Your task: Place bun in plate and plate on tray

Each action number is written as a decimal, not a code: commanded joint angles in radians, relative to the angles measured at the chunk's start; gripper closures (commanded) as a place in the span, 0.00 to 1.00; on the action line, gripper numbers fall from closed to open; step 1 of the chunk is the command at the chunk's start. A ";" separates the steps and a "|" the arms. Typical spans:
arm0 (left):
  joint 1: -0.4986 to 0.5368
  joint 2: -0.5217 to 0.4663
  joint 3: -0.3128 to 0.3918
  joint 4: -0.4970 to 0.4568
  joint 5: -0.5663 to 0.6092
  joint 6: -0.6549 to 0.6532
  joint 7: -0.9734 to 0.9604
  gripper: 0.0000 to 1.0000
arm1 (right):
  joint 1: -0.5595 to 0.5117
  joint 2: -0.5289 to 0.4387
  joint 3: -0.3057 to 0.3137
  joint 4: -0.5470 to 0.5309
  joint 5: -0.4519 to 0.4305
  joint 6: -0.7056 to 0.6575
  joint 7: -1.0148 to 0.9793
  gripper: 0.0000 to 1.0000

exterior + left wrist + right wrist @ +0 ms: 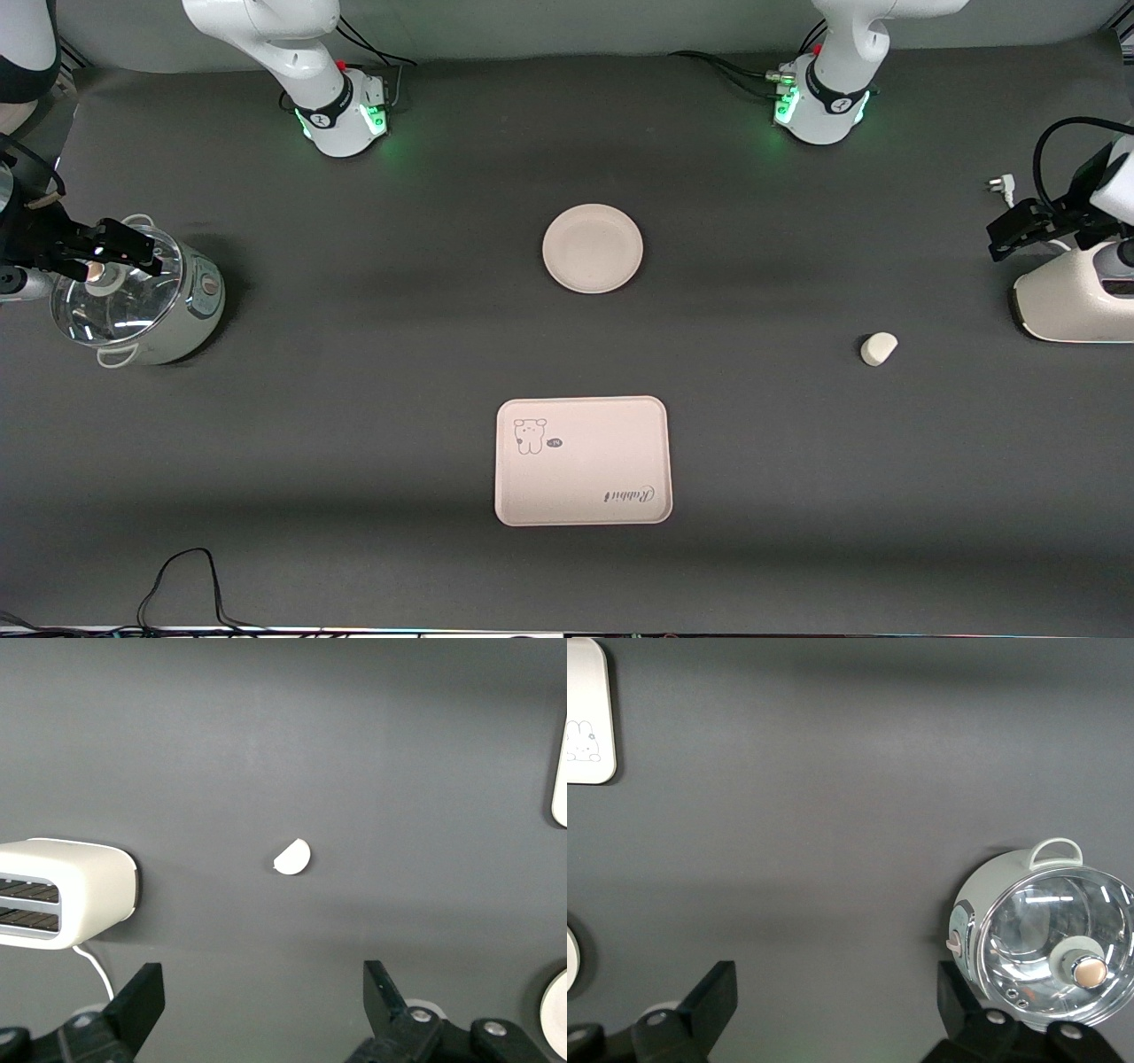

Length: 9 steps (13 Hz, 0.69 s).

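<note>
The left gripper (257, 1010) is hanging with fingers spread wide above the small off-white rounded bun (878, 348), beside a white toaster (1072, 301). The right gripper (833, 1014) is waiting, jaws likewise apart, over a pale green glass-lidded cooker (142, 297), well apart from the round cream plate (592, 248) and rectangular cream printed tray (582, 461).

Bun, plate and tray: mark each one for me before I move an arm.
bun (879, 349): front view, middle of its rounded top.
plate (592, 249): front view, bare centre of its shallow well.
tray (585, 483): front view, blank surface between the cartoon animal and the script word.
</note>
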 commanded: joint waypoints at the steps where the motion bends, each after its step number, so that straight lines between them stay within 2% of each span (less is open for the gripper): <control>1: -0.026 0.020 0.015 0.030 -0.008 -0.032 0.031 0.00 | 0.013 -0.007 -0.011 0.004 -0.019 -0.012 -0.021 0.00; 5: 0.020 0.029 -0.017 0.036 -0.011 -0.034 0.030 0.00 | 0.013 -0.007 -0.012 0.002 -0.016 -0.012 -0.021 0.00; 9: 0.006 0.035 -0.017 0.037 -0.011 -0.042 0.030 0.00 | 0.013 -0.006 -0.014 0.002 -0.013 -0.012 -0.021 0.00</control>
